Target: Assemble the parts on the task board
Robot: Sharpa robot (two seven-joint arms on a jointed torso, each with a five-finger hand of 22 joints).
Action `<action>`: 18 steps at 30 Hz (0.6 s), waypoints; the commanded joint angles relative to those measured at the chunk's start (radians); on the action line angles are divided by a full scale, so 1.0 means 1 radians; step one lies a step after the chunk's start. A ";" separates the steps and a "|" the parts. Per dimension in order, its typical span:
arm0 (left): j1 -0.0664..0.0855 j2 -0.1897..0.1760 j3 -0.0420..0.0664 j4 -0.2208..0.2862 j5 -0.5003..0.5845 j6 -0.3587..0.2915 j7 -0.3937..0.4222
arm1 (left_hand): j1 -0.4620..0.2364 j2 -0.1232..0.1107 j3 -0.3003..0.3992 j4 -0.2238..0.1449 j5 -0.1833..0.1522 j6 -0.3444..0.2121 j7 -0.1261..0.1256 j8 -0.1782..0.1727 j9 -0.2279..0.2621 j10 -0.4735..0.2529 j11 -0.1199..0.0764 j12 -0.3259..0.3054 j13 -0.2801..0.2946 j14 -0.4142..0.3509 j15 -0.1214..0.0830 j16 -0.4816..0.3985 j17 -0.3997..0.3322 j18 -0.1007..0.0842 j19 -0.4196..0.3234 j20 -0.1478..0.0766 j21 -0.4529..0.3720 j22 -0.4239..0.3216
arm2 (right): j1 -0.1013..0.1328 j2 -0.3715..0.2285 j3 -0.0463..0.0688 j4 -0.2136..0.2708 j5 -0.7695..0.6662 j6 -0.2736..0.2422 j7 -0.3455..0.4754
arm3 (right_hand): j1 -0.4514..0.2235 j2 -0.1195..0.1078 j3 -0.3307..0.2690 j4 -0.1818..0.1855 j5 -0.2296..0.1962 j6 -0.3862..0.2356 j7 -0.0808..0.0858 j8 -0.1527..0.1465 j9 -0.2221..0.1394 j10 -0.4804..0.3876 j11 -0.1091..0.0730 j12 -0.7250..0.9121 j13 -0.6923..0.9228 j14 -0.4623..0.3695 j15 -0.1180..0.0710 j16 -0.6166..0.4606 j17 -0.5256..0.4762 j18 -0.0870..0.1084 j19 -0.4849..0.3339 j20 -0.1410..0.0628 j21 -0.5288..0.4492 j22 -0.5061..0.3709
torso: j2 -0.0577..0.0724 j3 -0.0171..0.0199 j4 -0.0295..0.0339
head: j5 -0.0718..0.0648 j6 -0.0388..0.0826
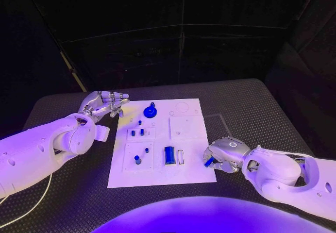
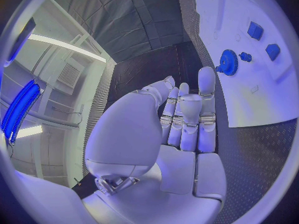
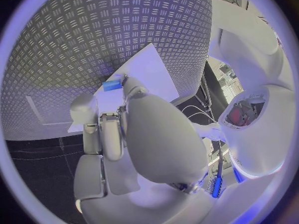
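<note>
The white task board lies in the middle of the black table. On it are a blue gear, several small blue pegs and a tall blue block. My right hand sits at the board's near right edge and pinches a small blue part at its fingertips; the right wrist view has that part just over the board's corner. My left hand hovers off the board's far left corner, fingers straight and holding nothing. The left wrist view shows the gear beyond its fingertips.
A faint taped rectangle marks the mat right of the board. A white cable runs along the near left of the table. A narrow white slot sits beside the blue block.
</note>
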 commanded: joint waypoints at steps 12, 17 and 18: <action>0.001 0.000 0.001 0.002 0.003 0.010 0.002 | 0.001 0.009 0.000 -0.005 -0.003 -0.006 0.002 0.005 0.000 -0.008 0.001 0.006 -0.001 -0.008 0.000 -0.001 -0.001 0.021 -0.005 0.002 -0.003 -0.002 | -0.002 0.014 -0.003 -0.021 -0.044 0.043 -0.004 | -0.098 -0.080 0.269 -0.055 0.002 0.105 -0.019 -0.087 -0.041 0.008 -0.023 0.009 -0.069 0.084 -0.017 -0.002 0.143 0.000 -0.016 -0.011 0.022 0.015 | -0.001 -0.0008 0.0008 | 0.003 -0.002; 0.001 0.000 0.001 0.003 0.003 0.010 0.002 | 0.001 0.009 0.000 -0.005 -0.003 -0.006 0.002 0.005 0.000 -0.008 0.001 0.006 -0.001 -0.008 0.000 -0.001 -0.001 0.021 -0.005 0.002 -0.003 -0.002 | -0.002 0.032 -0.003 -0.027 -0.065 0.042 0.003 | -0.121 -0.087 0.302 -0.076 0.000 0.116 -0.021 -0.098 -0.045 0.007 -0.025 0.008 -0.069 0.085 -0.018 -0.001 0.146 -0.001 -0.017 -0.012 0.024 0.017 | 0.000 -0.0002 0.0010 | 0.004 -0.002; 0.001 0.000 0.001 0.003 0.003 0.010 0.002 | 0.001 0.009 0.000 -0.005 -0.003 -0.006 0.002 0.005 0.000 -0.008 0.001 0.006 -0.001 -0.008 0.000 -0.001 -0.001 0.021 -0.005 0.002 -0.003 -0.002 | -0.002 0.036 -0.003 -0.028 -0.071 0.041 0.005 | -0.124 -0.088 0.306 -0.079 -0.001 0.116 -0.021 -0.100 -0.046 0.007 -0.025 0.008 -0.070 0.085 -0.018 0.000 0.147 0.000 -0.017 -0.012 0.024 0.017 | 0.000 -0.0003 0.0017 | 0.005 -0.001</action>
